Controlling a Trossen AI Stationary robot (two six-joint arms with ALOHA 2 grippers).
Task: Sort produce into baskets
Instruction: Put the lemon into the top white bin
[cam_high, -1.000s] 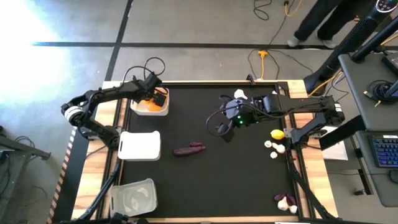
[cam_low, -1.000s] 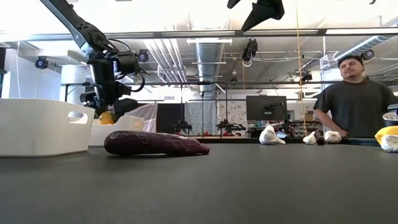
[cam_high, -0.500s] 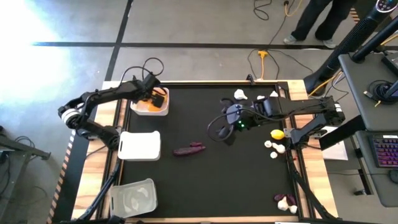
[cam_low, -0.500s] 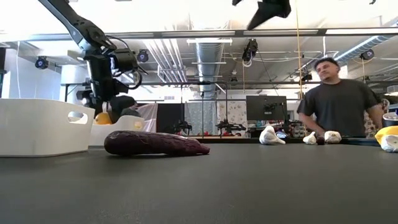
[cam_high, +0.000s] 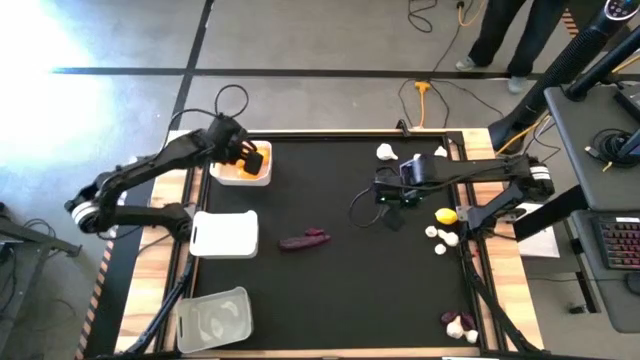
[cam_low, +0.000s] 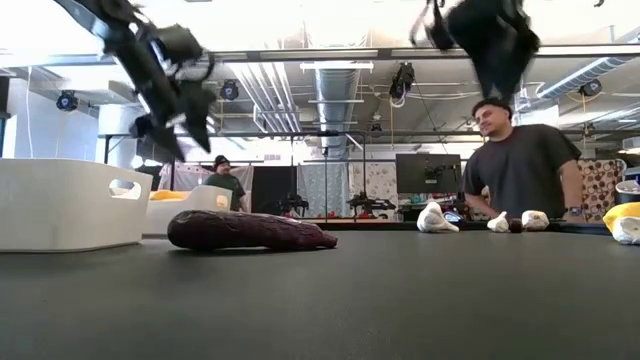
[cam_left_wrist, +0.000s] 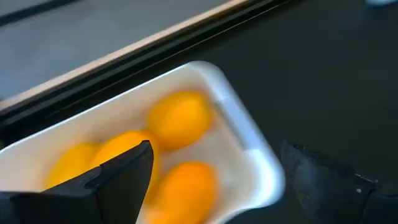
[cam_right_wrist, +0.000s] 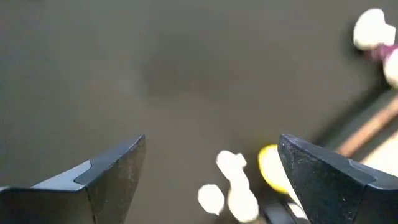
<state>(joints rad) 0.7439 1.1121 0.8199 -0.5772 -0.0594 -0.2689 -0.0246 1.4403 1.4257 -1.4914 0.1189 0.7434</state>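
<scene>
My left gripper (cam_high: 252, 160) (cam_left_wrist: 214, 180) hangs open above the far white basket (cam_high: 222, 176) (cam_left_wrist: 249, 143), where several yellow-orange fruits (cam_left_wrist: 180, 118) lie. My right gripper (cam_high: 393, 197) (cam_right_wrist: 211, 168) stands open, pointing down above bare mat right of the table's middle. A yellow fruit (cam_high: 446, 215) (cam_right_wrist: 273, 168) and three garlic bulbs (cam_high: 440, 240) (cam_right_wrist: 231, 165) lie to its right. A purple sweet potato (cam_high: 304, 240) (cam_low: 250, 230) lies on its side mid-table. A second white basket (cam_high: 225, 235) and a clear basket (cam_high: 213, 318) stand at the left edge.
Three more garlic bulbs (cam_high: 386, 152) lie near the far edge. A purple piece and white bulbs (cam_high: 458, 322) sit at the near right corner. Cables loop beside both wrists. A person (cam_low: 520, 165) stands beyond the table's far side.
My left gripper has let go of an orange fruit over the far white basket, risen and tipped up. My right gripper has come down, gone toward the table's right edge and tipped until it points down.
</scene>
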